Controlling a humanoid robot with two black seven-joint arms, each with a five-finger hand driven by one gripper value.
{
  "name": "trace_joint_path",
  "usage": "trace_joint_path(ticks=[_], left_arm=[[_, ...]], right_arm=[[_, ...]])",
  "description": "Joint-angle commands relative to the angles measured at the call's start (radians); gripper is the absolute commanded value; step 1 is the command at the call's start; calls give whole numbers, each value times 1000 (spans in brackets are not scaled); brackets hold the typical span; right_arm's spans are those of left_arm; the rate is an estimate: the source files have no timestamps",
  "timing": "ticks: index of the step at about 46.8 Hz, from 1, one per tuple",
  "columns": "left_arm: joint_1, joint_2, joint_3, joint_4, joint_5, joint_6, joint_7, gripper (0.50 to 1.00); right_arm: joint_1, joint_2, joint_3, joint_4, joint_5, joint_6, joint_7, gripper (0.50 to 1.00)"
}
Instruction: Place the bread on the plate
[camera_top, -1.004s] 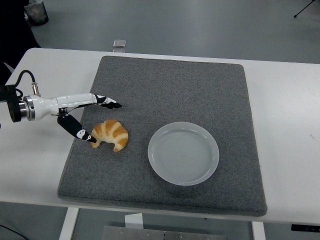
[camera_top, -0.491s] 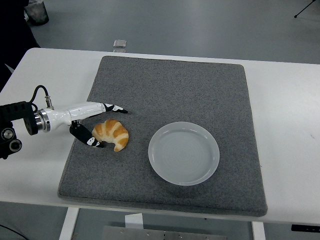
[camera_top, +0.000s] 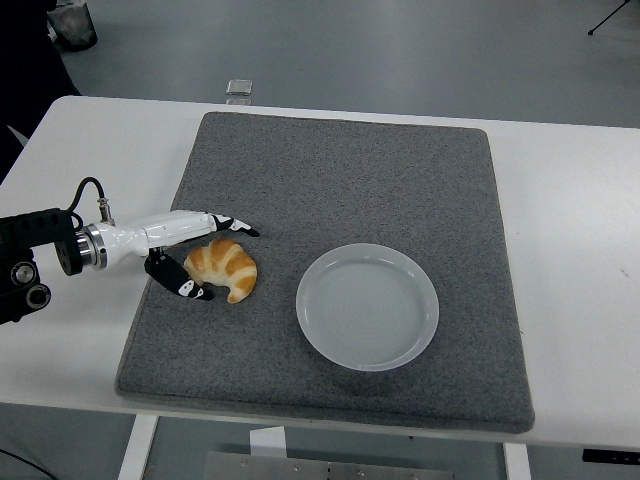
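A golden croissant (camera_top: 225, 268) lies on the left part of the grey mat (camera_top: 340, 180). An empty white plate (camera_top: 367, 306) rests on the mat to its right, a short gap away. My left hand (camera_top: 212, 258) reaches in from the left edge, its fingers (camera_top: 236, 225) stretched along the croissant's far side and its thumb (camera_top: 188, 289) curved under the near side. The fingers bracket the bread, still spread, and do not clamp it. The right arm does not show.
The mat covers most of the white table (camera_top: 580, 220). A small flat grey object (camera_top: 239, 87) sits at the table's far edge. A dark bin (camera_top: 72, 24) stands on the floor at the top left.
My left hand has slid right and lower, so the fingers and thumb now flank the croissant more closely. The croissant and plate have stayed put.
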Motion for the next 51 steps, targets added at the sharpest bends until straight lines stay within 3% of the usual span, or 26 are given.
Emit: trace_joint_path(ticks=[1,4,25,32,40,51], left_arm=[[2,2,0,0,9,0,0,932],[2,2,0,0,9,0,0,902],[2,5,0,0,9,-5,0,859],[2,12,0,-1,9,-5,0,733],[8,20,0,-3,12,-5,-2,508],[9,21,-3,-3,14,-3,-8,500]], right_arm=[[0,0,0,0,0,-2,0,952],[0,0,0,0,0,0,0,954],[0,0,0,0,0,0,0,952],[0,0,0,0,0,0,0,952],[0,0,0,0,0,0,0,952],[0,0,0,0,0,0,0,952]])
